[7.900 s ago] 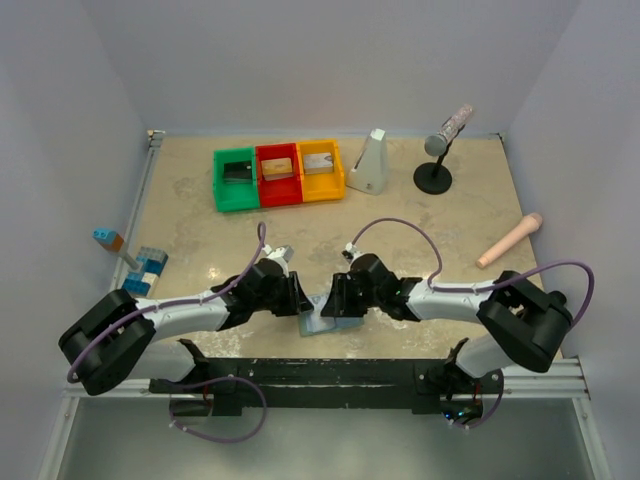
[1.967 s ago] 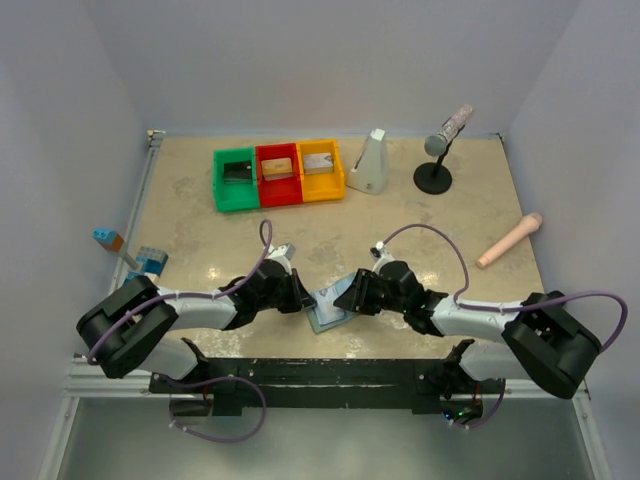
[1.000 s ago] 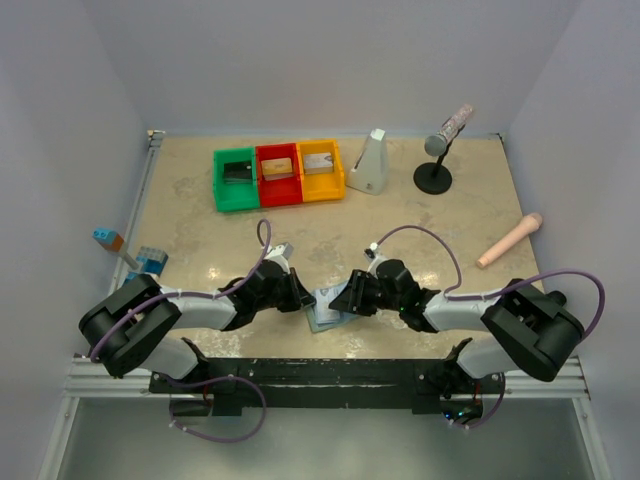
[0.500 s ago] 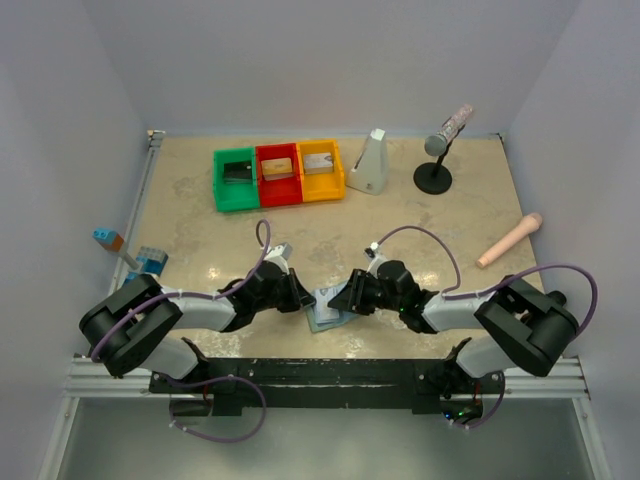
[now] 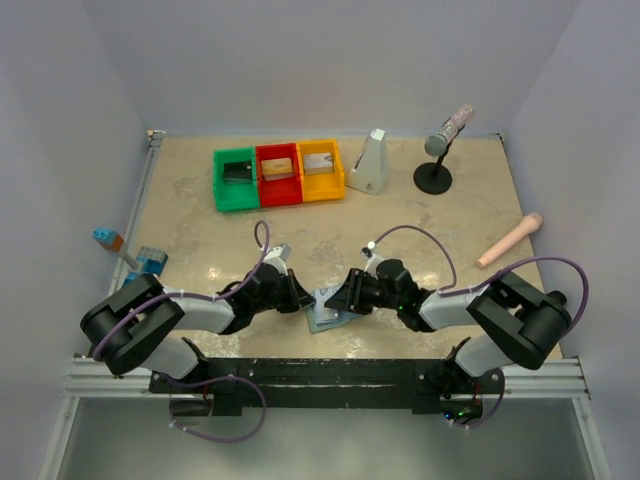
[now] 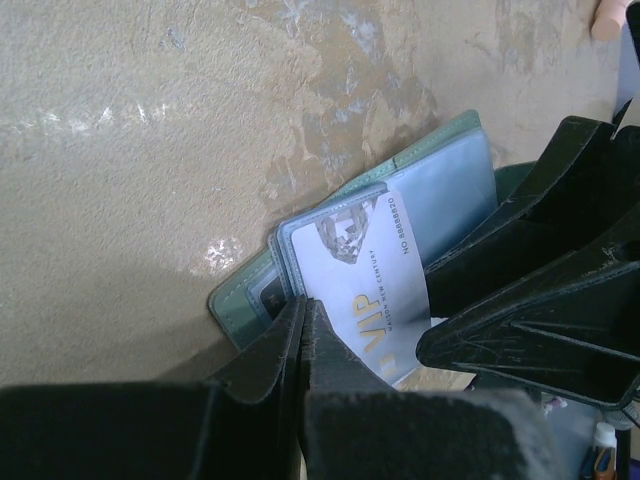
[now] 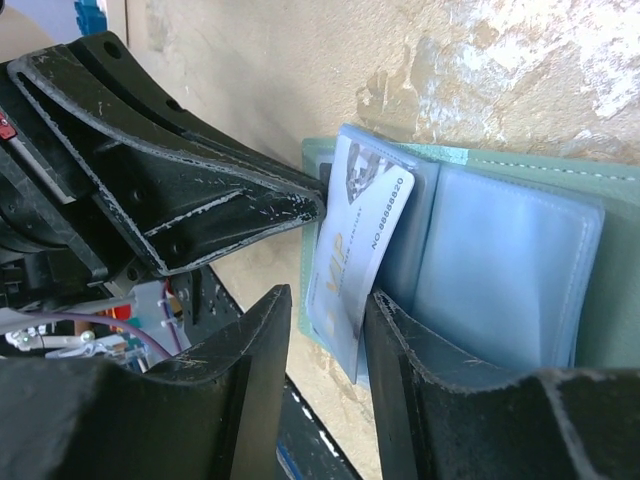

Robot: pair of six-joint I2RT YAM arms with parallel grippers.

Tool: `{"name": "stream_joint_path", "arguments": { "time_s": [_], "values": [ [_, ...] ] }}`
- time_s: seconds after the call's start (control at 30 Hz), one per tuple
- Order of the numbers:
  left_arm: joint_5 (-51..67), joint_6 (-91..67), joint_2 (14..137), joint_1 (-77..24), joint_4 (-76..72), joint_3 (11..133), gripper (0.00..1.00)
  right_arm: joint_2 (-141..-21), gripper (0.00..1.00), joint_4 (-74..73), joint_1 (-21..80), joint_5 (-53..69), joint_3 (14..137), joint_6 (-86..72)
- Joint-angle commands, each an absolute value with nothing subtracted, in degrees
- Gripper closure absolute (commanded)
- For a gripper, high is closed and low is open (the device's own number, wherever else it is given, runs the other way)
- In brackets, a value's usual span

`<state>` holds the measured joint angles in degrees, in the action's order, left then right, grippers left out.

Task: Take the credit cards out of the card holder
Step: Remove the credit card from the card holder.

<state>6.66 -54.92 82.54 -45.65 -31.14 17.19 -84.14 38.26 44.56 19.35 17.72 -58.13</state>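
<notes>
Barely into it by the looks: card holder [image 5: 327, 312] lying open at the middle of the desk's near edge, silver card [image 6: 365, 290] poking partway out of a pocket, nothing fully out yet. Left gripper [image 6: 303, 320] with jaws pinched together, tip right at that card's edge. Right gripper [image 7: 325, 300] with jaws slightly apart, straddling the card's free end, can't tell if squeezing.

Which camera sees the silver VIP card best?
The left wrist view: the silver card lies face-up, lettering readable, poking from the card holder. The right wrist view shows it slanted and partly hidden. In the top view it is too small to make out.
</notes>
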Motion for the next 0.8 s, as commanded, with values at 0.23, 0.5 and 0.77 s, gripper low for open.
{"name": "stream_joint_path", "arguments": {
  "time_s": [0.23,0.5,0.77],
  "values": [
    [10.46,-54.14,85.69,-46.84,-28.3,14.33,1.0,-86.92,0.52,42.89,45.7,27.07,22.85,-58.97],
    [8.09,-54.32,85.61,-46.85,-25.76,14.15,1.0,-82.36,0.63,39.21,45.7,22.68,20.83,-58.19],
    [6.42,-55.46,86.57,-46.76,-23.82,14.06,1.0,-79.37,0.65,37.26,45.53,21.1,19.69,-57.92]
  ]
}}
